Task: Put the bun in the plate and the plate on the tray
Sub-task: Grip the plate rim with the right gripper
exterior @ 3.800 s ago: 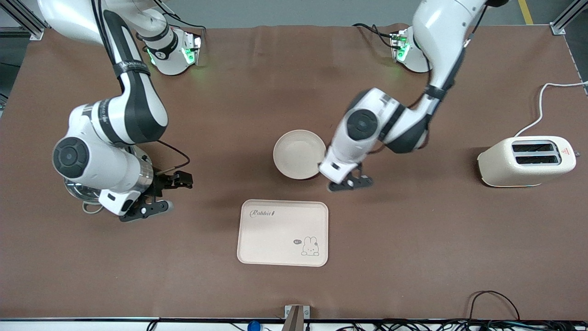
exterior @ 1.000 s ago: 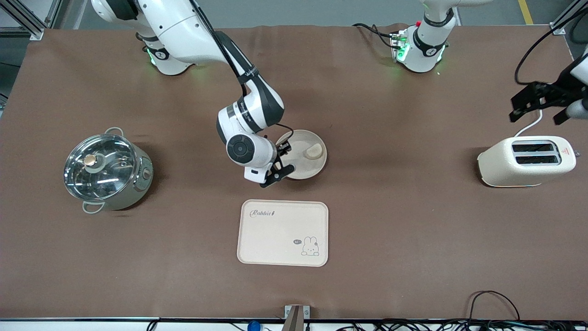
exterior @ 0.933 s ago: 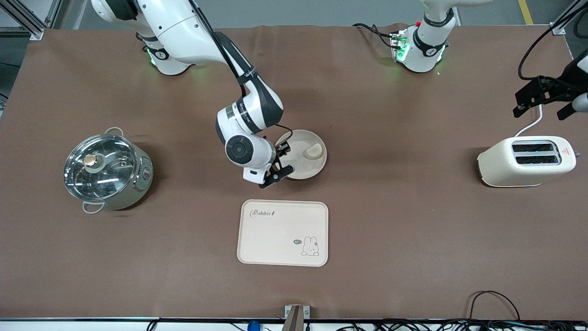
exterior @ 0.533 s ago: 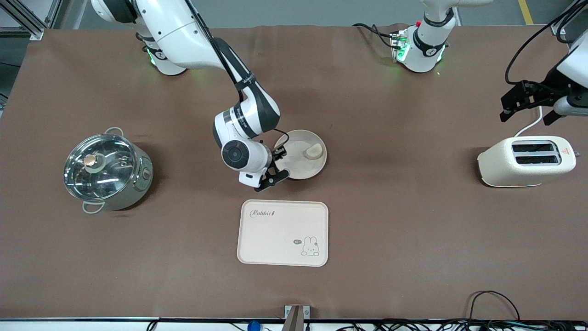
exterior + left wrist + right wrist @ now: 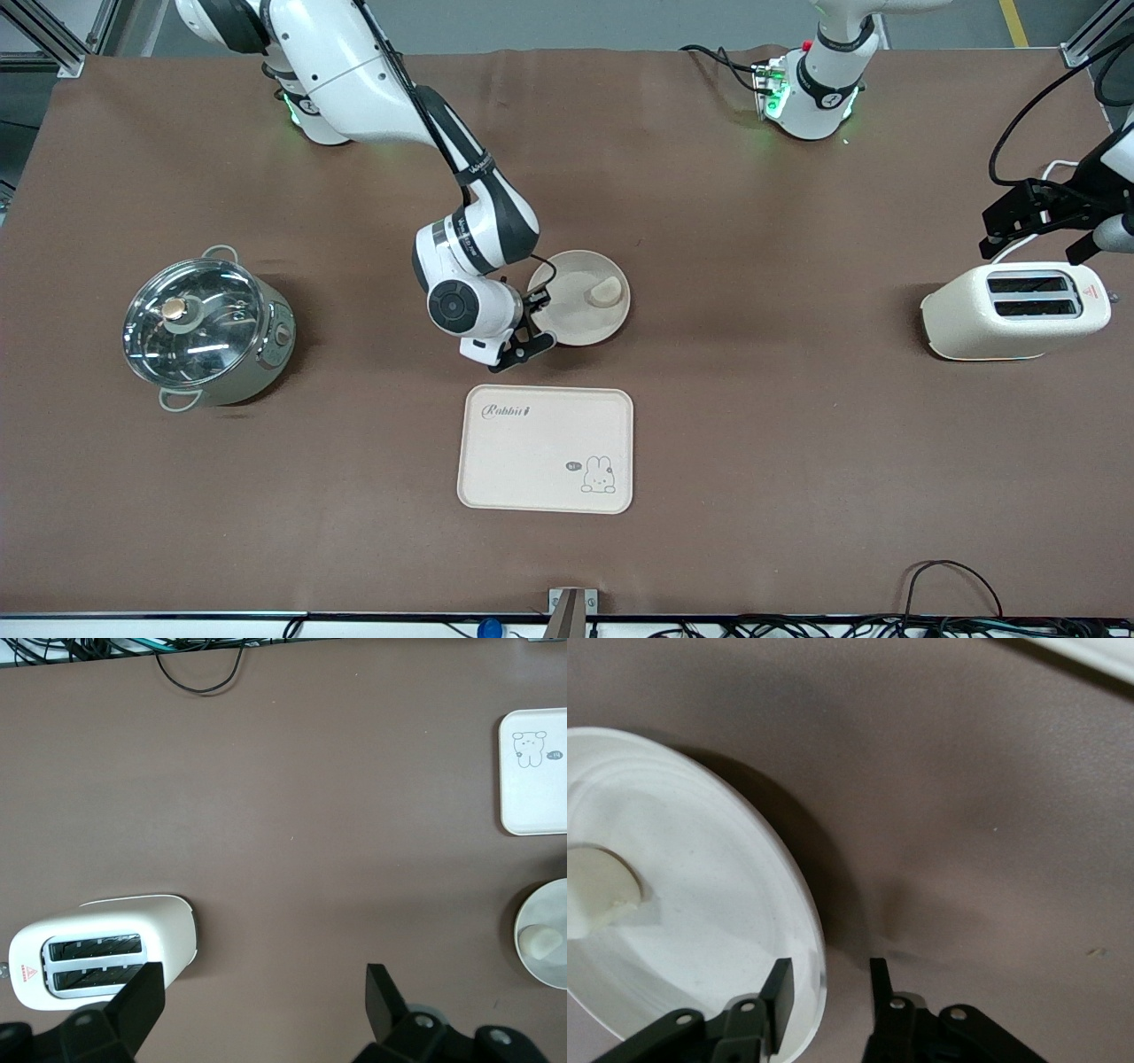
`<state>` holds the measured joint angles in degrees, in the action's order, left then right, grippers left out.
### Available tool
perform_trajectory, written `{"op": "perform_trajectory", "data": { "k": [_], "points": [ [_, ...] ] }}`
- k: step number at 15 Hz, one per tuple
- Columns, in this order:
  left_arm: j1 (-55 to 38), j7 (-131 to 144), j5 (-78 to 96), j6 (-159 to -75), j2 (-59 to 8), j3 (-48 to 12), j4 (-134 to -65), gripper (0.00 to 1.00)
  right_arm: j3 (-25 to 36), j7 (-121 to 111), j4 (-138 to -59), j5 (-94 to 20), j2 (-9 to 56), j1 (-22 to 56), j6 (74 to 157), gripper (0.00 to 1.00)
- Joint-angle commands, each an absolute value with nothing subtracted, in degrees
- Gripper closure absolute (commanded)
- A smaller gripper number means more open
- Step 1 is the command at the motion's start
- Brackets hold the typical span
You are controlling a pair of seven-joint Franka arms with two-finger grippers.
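The bun (image 5: 607,291) lies in the round cream plate (image 5: 567,312) at mid-table. The rabbit tray (image 5: 546,448) lies nearer the front camera, apart from the plate. My right gripper (image 5: 534,322) is down at the plate's edge toward the right arm's end, open, its fingers astride the rim. The right wrist view shows the plate (image 5: 718,877), the bun (image 5: 598,896) and the right gripper (image 5: 829,985), one finger inside the rim and one outside. My left gripper (image 5: 1044,221) is open and empty in the air over the toaster (image 5: 1014,310); the left wrist view (image 5: 261,1001) shows it too.
A steel pot with a glass lid (image 5: 205,330) stands toward the right arm's end. The toaster's white cord (image 5: 1045,190) runs off the table edge. The left wrist view shows the toaster (image 5: 97,948), the tray (image 5: 536,771) and the plate (image 5: 542,912).
The left arm left the plate, with the bun now in it, and went up over the toaster. The right arm came to the plate and settled its fingers over the rim.
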<state>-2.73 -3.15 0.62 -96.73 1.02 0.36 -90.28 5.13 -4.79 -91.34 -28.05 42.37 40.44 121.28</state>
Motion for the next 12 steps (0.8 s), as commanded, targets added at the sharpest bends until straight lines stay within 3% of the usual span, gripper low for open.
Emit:
{"op": "perform_trajectory", "data": {
  "k": [1, 9, 12],
  "points": [
    [-2.11, -2.99, 1.15, -93.96, 0.53, 0.44, -88.59, 0.0, 4.83, -4.57, -91.93, -29.36, 42.28, 40.43, 121.99, 0.82],
    [-2.64, -2.81, 1.32, -93.87, 0.44, -0.62, -88.59, 0.0, 4.83, -3.79, -89.83, -29.36, 42.45, 39.2, 121.03, 0.97],
    [-2.72, -2.72, 1.14, -93.87, 0.44, -0.62, -88.59, 0.0, 5.01, -0.72, -85.45, -29.27, 42.19, 38.24, 114.99, 0.99]
  ]
}}
